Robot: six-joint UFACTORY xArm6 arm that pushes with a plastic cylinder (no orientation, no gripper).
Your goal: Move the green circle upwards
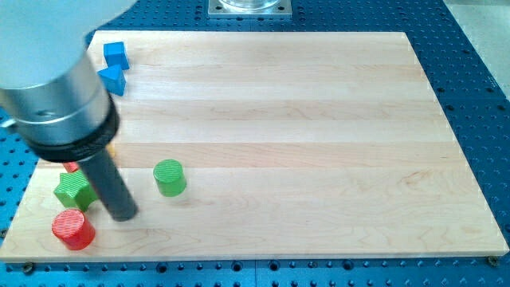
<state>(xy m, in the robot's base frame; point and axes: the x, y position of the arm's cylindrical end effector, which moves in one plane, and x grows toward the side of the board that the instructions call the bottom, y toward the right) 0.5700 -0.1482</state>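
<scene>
The green circle [169, 177] is seen upright on the wooden worktop [303, 143], towards the view's lower left. My tip [123, 215] is placed just to its left, apart from it, to the right of the green star [72, 190] and the red cylinder [73, 229]. No jaws are fitted. Two blue blocks [115, 65] are seen at the view's top left.

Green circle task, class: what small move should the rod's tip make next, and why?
Probably slide my tip toward the view's right and slightly down, ending below the green circle. It now sits at the circle's lower left, apart from it, so pushing now would not drive it upward.
</scene>
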